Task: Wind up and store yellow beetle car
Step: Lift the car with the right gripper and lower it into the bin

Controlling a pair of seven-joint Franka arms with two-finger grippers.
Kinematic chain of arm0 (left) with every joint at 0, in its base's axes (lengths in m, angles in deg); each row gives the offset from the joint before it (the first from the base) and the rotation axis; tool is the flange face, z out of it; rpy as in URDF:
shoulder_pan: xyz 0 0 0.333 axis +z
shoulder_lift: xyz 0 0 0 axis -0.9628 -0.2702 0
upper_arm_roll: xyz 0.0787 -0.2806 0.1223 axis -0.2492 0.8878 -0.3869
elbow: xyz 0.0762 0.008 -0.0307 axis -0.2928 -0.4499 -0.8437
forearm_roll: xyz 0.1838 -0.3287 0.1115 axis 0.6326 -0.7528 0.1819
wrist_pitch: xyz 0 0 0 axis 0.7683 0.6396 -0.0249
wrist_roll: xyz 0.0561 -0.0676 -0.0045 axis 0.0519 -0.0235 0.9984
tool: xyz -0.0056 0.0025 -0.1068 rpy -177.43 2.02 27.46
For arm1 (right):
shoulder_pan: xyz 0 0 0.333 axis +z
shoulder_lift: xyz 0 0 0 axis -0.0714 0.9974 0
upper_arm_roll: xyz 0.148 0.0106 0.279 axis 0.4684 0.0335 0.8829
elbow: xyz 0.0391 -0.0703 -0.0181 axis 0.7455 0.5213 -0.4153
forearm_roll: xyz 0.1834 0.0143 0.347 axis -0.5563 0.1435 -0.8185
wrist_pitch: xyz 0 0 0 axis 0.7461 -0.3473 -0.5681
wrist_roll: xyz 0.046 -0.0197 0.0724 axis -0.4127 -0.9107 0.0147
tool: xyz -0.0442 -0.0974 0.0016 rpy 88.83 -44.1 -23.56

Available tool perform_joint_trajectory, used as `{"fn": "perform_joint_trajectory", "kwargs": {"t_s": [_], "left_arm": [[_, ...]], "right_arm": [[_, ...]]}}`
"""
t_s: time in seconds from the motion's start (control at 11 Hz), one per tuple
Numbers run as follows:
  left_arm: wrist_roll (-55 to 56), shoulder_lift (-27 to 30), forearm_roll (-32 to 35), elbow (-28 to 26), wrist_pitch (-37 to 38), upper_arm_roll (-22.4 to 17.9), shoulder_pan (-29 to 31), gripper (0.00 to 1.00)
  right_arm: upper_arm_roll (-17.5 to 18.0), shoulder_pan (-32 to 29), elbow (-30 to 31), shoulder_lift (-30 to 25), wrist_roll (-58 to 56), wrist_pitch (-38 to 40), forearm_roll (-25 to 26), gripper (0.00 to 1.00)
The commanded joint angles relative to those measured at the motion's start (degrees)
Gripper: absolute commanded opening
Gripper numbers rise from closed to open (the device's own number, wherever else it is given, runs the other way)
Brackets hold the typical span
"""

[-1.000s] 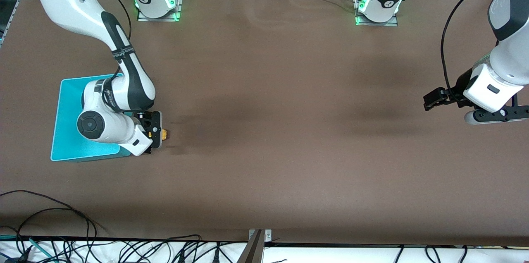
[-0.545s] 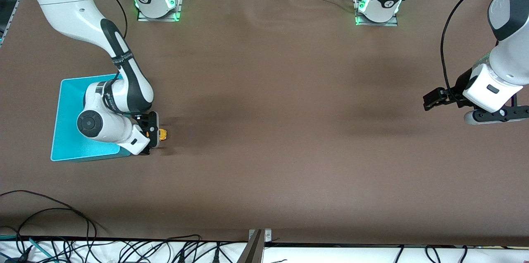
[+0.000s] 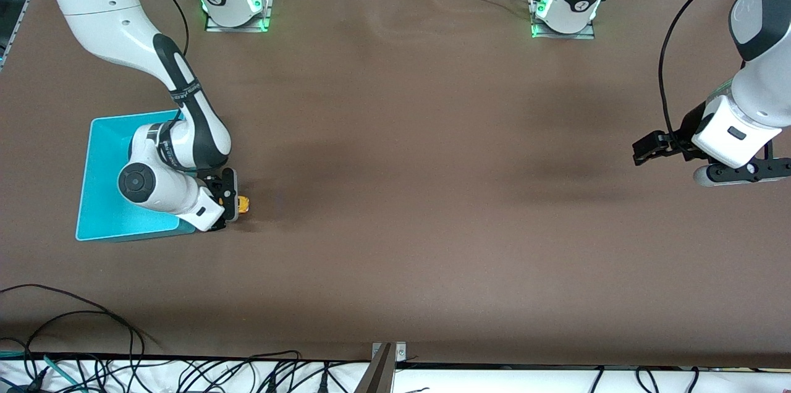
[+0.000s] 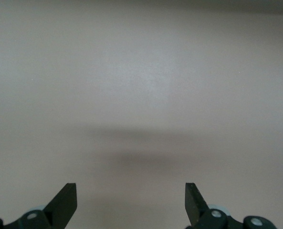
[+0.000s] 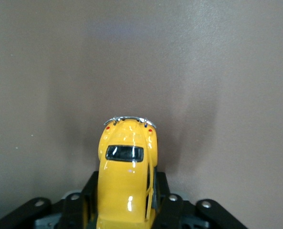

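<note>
The right gripper (image 3: 238,202) is closed on the yellow beetle car (image 3: 245,202) across its flanks, low over the table just beside the teal tray (image 3: 102,195). Small, rigid and glossy, it probably slips easily, so those flat flanks suit. Its long axis runs straight out from the fingers, chrome bumper outward, toward the left arm's end; the left gripper (image 4: 131,202) waits, spread wide and empty.

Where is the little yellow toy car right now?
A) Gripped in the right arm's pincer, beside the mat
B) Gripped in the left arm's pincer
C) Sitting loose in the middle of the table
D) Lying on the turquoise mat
A: the yellow beetle car sits clamped in the right pincer beside the turquoise mat; the left pincer is open and empty.
</note>
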Motion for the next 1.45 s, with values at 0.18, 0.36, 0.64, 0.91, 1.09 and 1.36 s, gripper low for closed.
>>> {"fn": "perform_joint_trajectory", "kwargs": {"t_s": [0.18, 0.36, 0.64, 0.91, 1.09, 1.36], "left_arm": [[-1.3, -0.4, -0.9, 1.1, 1.1, 0.0, 0.0, 1.00], [-1.3, -0.4, -0.9, 1.1, 1.1, 0.1, 0.0, 1.00], [-1.3, -0.4, -1.0, 1.1, 1.1, 0.1, 0.0, 1.00], [-1.3, -0.4, -1.0, 1.2, 1.1, 0.1, -0.1, 1.00], [-1.3, -0.4, -1.0, 1.1, 1.1, 0.1, -0.2, 1.00], [-1.3, -0.4, -1.0, 1.1, 1.1, 0.1, -0.2, 1.00]], "right_arm": [[0.2, 0.1, 0.4, -8.0, -0.6, 7.3, -5.1, 0.00], [0.3, 0.1, 0.6, -11.7, -0.1, 11.5, -4.9, 0.00], [0.1, -0.1, 1.0, -17.3, 0.1, 17.8, -4.5, 0.00], [-1.5, -2.4, 5.0, -24.2, -0.4, 21.5, -1.2, 0.00], [-1.5, -4.5, 11.3, -28.9, -2.9, 21.5, 0.7, 0.00], [-1.6, -8.4, 16.9, -30.8, -6.6, 20.0, 1.8, 0.00]]}}
